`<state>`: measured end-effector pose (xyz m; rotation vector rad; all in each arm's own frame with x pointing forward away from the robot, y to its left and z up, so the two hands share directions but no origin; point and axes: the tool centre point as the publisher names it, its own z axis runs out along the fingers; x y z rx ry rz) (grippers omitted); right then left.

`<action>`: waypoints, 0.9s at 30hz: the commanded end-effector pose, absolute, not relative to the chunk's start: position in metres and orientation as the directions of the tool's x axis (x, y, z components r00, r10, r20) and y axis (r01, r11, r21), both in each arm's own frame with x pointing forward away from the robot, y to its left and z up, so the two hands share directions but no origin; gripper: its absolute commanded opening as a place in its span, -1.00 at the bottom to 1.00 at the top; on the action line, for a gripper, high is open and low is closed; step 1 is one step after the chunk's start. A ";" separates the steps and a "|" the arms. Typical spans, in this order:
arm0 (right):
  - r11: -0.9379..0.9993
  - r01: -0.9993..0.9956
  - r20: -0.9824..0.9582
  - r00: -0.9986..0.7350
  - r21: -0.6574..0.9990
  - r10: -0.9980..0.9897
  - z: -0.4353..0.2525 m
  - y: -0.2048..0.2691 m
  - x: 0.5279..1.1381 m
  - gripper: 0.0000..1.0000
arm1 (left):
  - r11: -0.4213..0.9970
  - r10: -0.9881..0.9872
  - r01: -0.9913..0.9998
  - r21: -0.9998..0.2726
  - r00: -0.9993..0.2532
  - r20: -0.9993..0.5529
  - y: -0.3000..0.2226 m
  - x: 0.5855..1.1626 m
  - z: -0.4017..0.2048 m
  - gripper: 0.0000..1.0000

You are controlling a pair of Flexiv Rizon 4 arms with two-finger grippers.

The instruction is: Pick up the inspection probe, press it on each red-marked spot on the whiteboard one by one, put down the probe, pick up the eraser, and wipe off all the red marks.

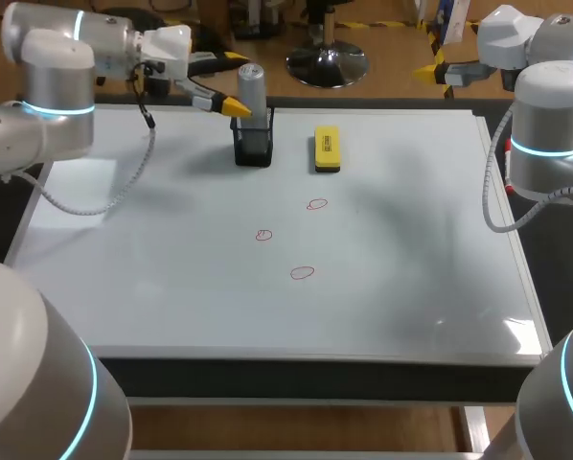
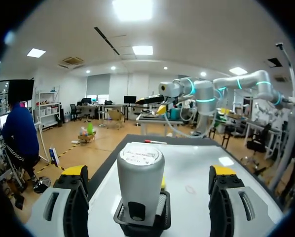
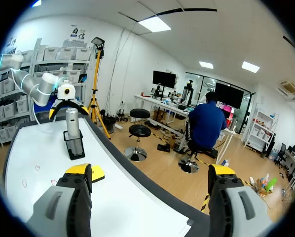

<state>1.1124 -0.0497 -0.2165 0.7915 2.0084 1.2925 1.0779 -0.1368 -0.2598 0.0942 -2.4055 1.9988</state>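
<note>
Lighting was bright and pretty even, all coming from ceiling panels overhead, one of them blown out white in the left wrist view. The whiteboard caught glare near its front right corner, plus a paler patch by its left edge. Soft, fuzzy shadows of the left arm and right arm lay across it, nothing harsh. The red marks were easy to see.

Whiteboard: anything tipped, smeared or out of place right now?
Nothing stands out. The probe stands upright in its black holder, the eraser lies flat beside it, and the three red marks look unsmeared on the whiteboard. The left tool is open with the probe between its fingers, gaps on both sides.
</note>
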 end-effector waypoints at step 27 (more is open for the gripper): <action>0.343 0.154 -0.175 -0.632 0.926 0.755 -0.217 -0.050 1.113 1.00 | 0.177 -0.067 -0.102 -0.979 -0.994 0.091 -0.158 1.096 -0.288 1.00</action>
